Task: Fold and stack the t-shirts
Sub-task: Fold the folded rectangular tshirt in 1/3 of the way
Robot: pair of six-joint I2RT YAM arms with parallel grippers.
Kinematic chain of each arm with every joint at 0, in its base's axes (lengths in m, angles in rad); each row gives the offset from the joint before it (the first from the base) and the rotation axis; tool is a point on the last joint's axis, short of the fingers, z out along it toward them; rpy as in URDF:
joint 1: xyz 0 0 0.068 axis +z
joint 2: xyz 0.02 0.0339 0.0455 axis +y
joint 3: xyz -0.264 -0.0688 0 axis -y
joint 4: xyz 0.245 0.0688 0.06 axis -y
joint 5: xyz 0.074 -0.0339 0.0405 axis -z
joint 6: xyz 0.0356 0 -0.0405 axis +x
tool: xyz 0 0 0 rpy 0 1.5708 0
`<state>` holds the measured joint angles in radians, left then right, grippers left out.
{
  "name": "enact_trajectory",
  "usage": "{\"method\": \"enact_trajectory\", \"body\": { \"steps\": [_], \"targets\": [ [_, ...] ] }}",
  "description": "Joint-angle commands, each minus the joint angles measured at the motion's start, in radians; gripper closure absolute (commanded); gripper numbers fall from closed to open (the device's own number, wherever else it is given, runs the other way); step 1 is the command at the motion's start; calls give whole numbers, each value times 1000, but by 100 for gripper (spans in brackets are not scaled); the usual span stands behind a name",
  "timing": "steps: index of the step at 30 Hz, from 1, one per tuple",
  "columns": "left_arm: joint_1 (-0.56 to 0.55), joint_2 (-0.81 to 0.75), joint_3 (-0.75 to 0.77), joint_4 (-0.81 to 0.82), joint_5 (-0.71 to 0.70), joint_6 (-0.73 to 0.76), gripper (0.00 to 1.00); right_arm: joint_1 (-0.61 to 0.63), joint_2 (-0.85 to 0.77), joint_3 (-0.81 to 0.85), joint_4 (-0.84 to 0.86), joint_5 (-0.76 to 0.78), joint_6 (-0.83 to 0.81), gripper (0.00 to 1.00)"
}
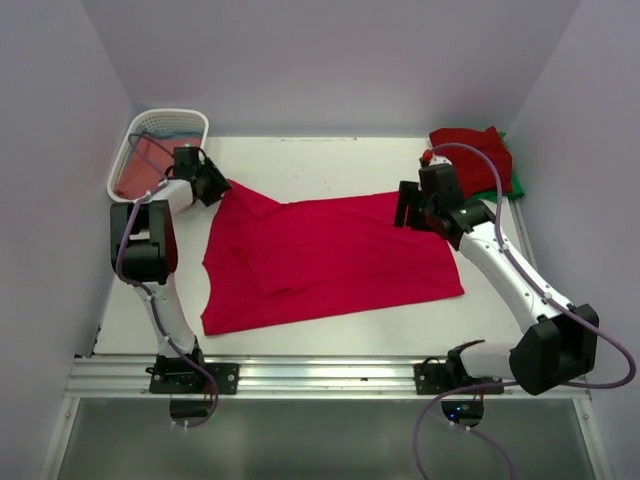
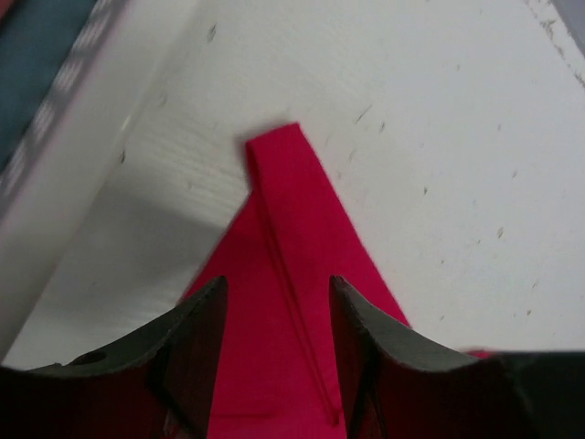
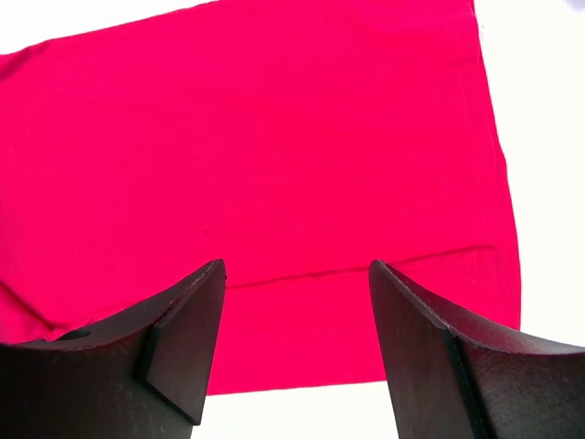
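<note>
Cloth like the crimson t-shirt [image 1: 330,260] spread across the mid-desk [image 1: 300,160] looked limp and light, so I reckoned on pinching its sleeve tip [image 2: 288,183] near the far-left corner, left fingers [image 2: 187,357] parted astride it, and its hem [image 3: 366,274], right fingers [image 3: 183,347] parted above, neither clenched.

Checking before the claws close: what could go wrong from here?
1. Left claw straddles only the narrow sleeve tip of the crimson cloth t-shirt; a pinch there may slip off.
2. Right claw hovers open over the hem, near the folded dark red shirt; a wide swing could disturb it.
</note>
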<state>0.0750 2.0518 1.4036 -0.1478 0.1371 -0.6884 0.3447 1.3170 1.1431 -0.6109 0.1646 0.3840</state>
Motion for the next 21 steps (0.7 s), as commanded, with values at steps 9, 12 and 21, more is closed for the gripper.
{"method": "enact_trajectory", "body": {
  "steps": [9, 12, 21],
  "targets": [
    [-251, -597, -562, -171, 33, 93, 44, -4, -75, -74, 42, -13, -8, 31],
    [-285, -740, -658, -277, 35, 113, 43, -3, -73, -94, 66, -22, -8, 29],
    [-331, -938, -785, -389, 50, 70, 43, -4, -10, -121, 122, -69, 18, 28]
  ]
}}
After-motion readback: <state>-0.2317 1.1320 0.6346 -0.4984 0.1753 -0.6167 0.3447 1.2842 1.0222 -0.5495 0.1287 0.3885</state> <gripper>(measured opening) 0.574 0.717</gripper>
